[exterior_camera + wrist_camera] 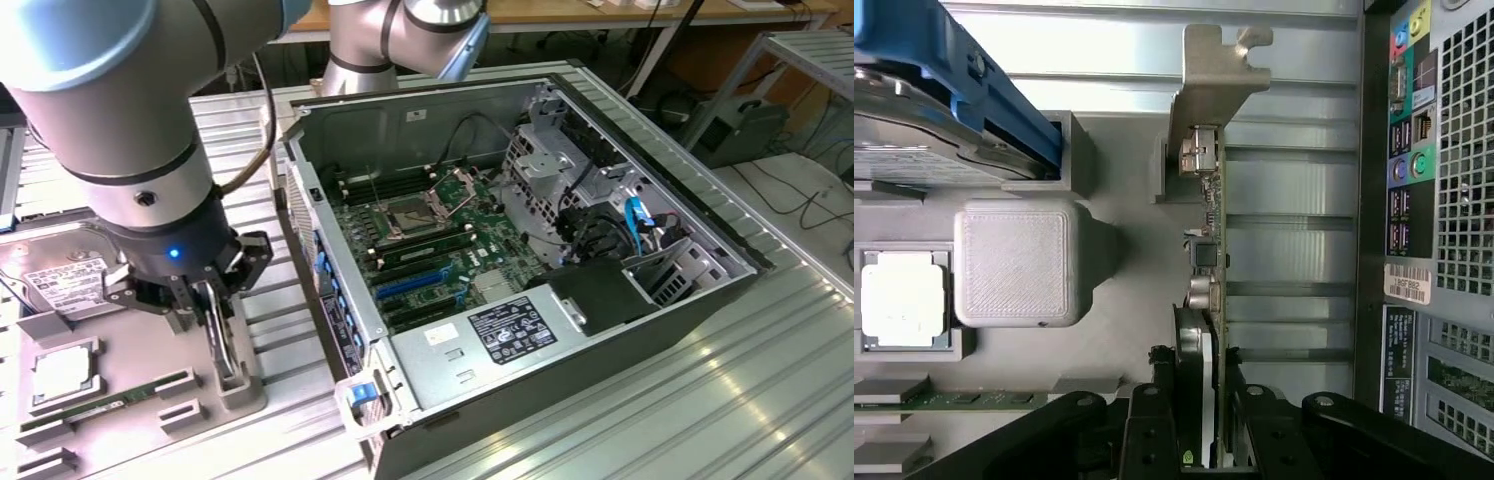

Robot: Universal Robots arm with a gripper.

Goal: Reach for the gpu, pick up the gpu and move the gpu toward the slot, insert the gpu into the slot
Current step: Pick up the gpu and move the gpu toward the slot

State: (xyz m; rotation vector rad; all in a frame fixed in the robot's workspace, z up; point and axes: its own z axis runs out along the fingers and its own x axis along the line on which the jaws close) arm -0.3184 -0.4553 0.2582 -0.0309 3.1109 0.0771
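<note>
Presently: 1 gripper (1202, 405), clenched on gpu (1212, 250) standing edgewise in grey holder (1124, 300); lift straight, card kept upright.

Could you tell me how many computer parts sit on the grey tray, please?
4: hard drive at the far end, processor beside it, memory stick in front, gpu upright, held between the fingers. The arm may hide others.

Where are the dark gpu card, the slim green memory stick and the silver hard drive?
dark gpu card with silver end bracket (1206, 95), wrist view, on its metal bracket.
slim green memory stick (964, 399), wrist view, on its long green face.
silver labelled hard drive (54, 275), exterior view, on its white label.
</note>
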